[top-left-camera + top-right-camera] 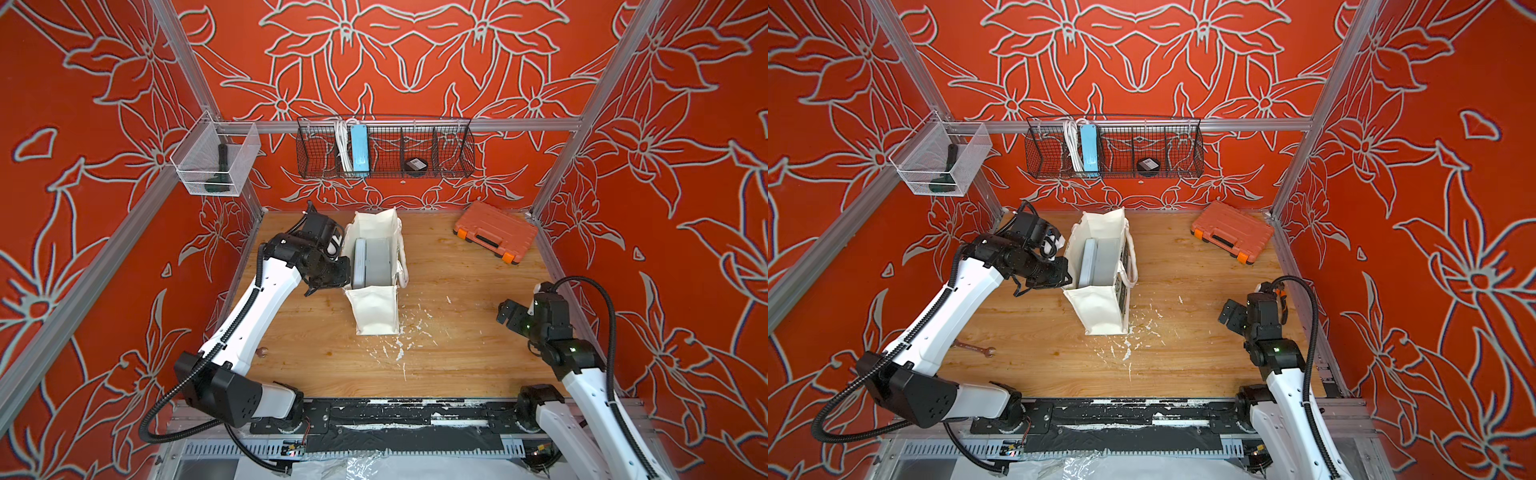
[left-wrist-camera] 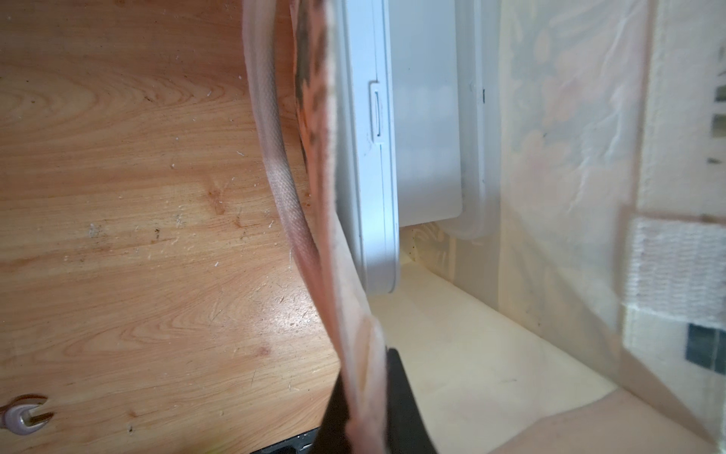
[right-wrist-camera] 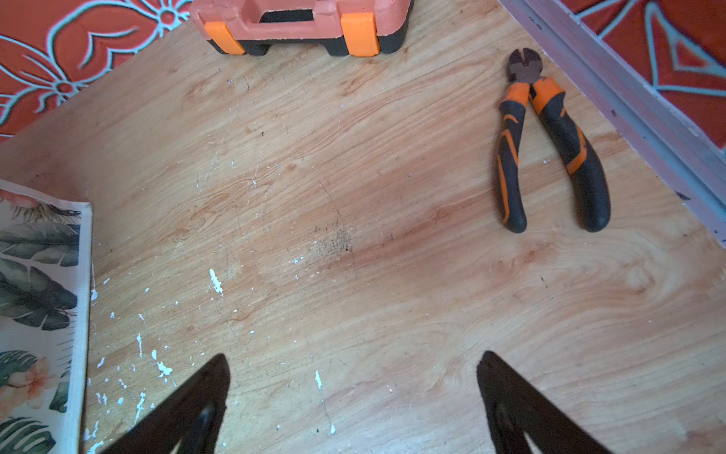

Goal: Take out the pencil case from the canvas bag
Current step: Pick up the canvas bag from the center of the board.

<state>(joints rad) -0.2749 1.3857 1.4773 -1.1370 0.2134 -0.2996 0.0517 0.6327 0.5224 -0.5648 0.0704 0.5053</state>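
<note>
My left fingers (image 2: pixel 402 397) pinch the left wall of the cream-white cloth canvas bag (image 1: pixel 374 309), upright on the wooden counter (image 1: pixel 457 332), with the pale flat hard pencil case (image 2: pixel 371 177) on edge inside. Bag braced, I reckon; next my right fingers (image 3: pixel 510 393), spread wide at the right, must reach inside for the case.
</note>
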